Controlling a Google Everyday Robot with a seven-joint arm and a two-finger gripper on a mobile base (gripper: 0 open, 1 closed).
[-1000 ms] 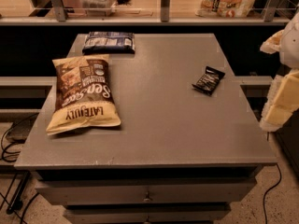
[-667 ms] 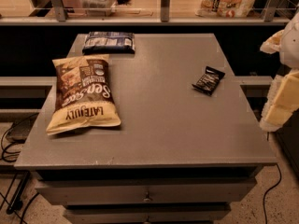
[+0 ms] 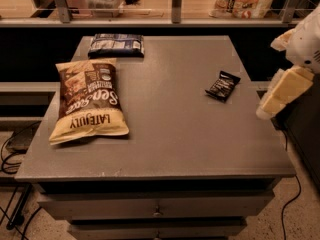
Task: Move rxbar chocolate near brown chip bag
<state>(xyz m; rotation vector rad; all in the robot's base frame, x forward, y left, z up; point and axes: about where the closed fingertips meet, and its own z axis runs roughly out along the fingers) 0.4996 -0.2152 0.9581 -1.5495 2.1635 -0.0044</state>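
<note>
Hanging off table [image 3: 165, 149] right edge, jaws: state unclear; rxbar chocolate [image 3: 222, 85] near; brown chip bag [image 3: 89, 101] far left.

Grey table [image 3: 175, 134] centre; drawers [image 3: 157, 211] below its front edge. Behind table: glazed rail with metal posts [image 3: 175, 4], warm-lit floor beyond. Left of table: black cables [image 3: 12, 149]. Right of table: speckled floor [image 3: 302, 226], one trailing cable [image 3: 292, 199]. Gripper [image 3: 280, 95] just off table's right edge.

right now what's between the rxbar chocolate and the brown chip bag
Only bare tabletop, seen in the camera view; the gripper hangs by its right edge.
</note>
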